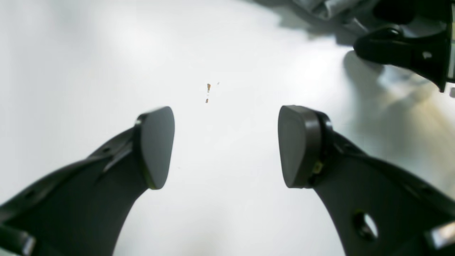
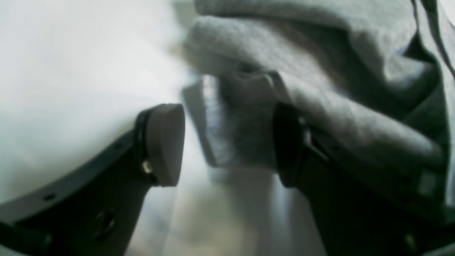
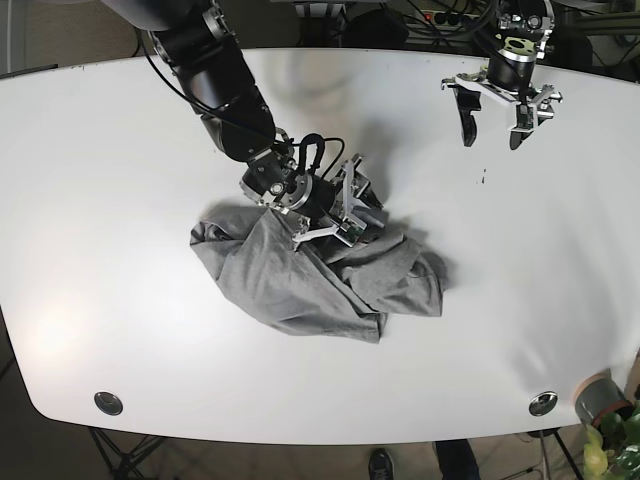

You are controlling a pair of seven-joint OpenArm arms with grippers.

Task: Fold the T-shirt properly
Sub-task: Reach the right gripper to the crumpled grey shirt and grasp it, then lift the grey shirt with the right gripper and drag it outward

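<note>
A: Where's the right gripper (image 3: 335,212)?
B: Low on the shirt (image 3: 310,275), jaws apart around a fold.
A: And the left gripper (image 3: 492,112)?
B: Well apart from the shirt, jaws wide, nothing between them.

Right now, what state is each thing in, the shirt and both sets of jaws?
T-shirt: crumpled in a heap on the table, not folded.
Right gripper: jaws open, down in the shirt's upper edge, cloth between them.
Left gripper: jaws open, empty, above bare table, apart from the shirt.
Table: white, carries the shirt.
</note>
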